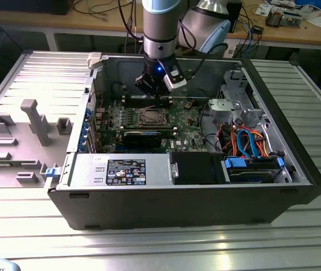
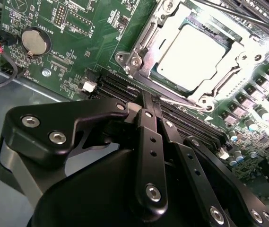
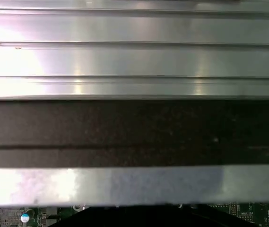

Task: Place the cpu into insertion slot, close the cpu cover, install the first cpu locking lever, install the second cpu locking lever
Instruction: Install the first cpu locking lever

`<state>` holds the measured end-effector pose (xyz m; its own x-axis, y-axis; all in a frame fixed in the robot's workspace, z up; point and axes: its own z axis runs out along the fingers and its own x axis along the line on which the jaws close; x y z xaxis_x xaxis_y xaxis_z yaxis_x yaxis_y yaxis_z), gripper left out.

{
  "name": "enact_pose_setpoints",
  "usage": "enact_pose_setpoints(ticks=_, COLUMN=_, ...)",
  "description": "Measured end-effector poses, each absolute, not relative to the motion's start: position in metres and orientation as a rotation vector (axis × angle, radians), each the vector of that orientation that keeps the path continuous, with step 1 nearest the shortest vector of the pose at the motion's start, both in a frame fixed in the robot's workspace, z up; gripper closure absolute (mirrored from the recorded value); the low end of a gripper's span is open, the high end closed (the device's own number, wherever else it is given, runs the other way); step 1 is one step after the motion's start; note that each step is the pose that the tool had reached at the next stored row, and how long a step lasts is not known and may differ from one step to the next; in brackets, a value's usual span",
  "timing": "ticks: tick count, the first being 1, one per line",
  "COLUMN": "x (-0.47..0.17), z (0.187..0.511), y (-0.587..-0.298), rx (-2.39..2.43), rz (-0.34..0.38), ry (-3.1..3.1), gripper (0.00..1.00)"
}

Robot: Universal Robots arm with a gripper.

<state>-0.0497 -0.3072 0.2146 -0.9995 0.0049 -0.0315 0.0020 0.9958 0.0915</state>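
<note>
Hovering over the motherboard (image 2: 77, 42) just beside the slot (image 2: 139, 45), fingers (image 2: 146, 101) pressed together, holding nothing; cpu (image 2: 195, 52) sitting under the closed cover (image 2: 210, 97)

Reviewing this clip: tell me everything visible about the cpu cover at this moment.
The cpu cover is a thin silvery metal frame with an open middle, lying flat and closed over the insertion slot on the green motherboard. Through its opening the pale cpu shows, seated inside. Screws sit at its corners, and a thin lever runs along its edge beside the memory slots. The tool hovers just beside it, over those slots, without visibly touching the frame.
</note>
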Motion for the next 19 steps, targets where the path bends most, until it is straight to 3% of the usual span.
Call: enact_pose_setpoints(ticks=19, x=-0.0459, z=0.2061, y=-0.3074, rx=0.007, rz=0.142, ry=3.107, gripper=0.89)
